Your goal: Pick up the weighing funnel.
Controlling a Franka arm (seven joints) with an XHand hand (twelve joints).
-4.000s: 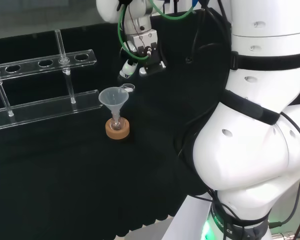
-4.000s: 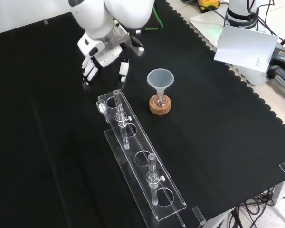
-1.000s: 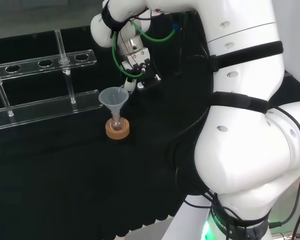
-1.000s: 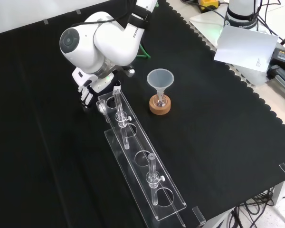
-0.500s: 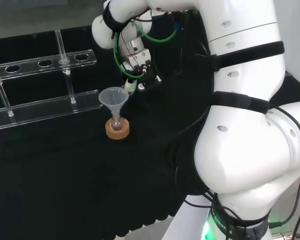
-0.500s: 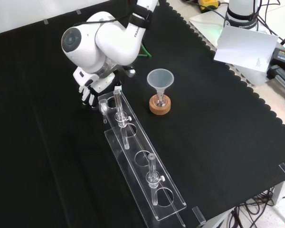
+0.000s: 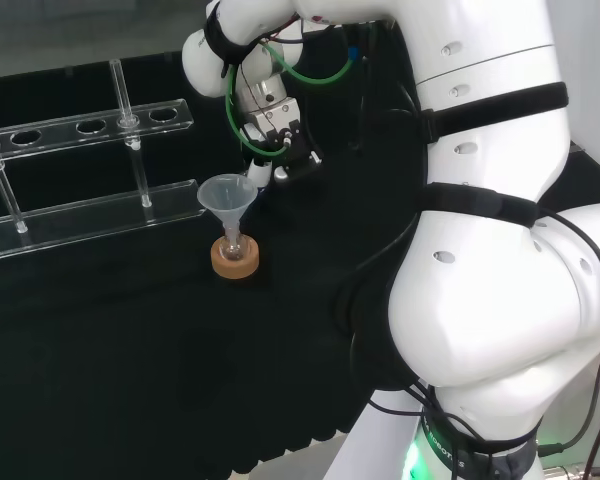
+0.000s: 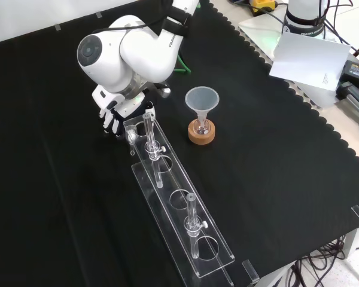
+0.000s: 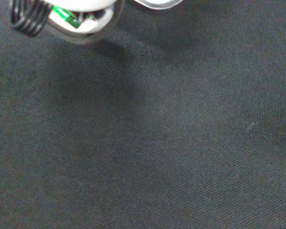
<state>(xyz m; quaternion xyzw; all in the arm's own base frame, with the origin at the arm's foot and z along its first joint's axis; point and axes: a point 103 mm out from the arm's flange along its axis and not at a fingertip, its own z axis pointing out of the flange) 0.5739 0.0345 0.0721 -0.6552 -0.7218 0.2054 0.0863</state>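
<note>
One white arm (image 8: 140, 51) bends low over the black tabletop (image 8: 275, 179) at the end of a clear rack (image 8: 194, 222). Its hand (image 8: 112, 115) is just beside the small weighing funnel (image 8: 131, 135) there, but I cannot tell whether the hand grasps it.

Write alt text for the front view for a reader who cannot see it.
The robot's hand is low over the black cloth at the far end of a clear rack, with the small weighing funnel just right of it; whether it is held cannot be told. Farther right, the funnel stands in a flask on a cork ring.
</note>
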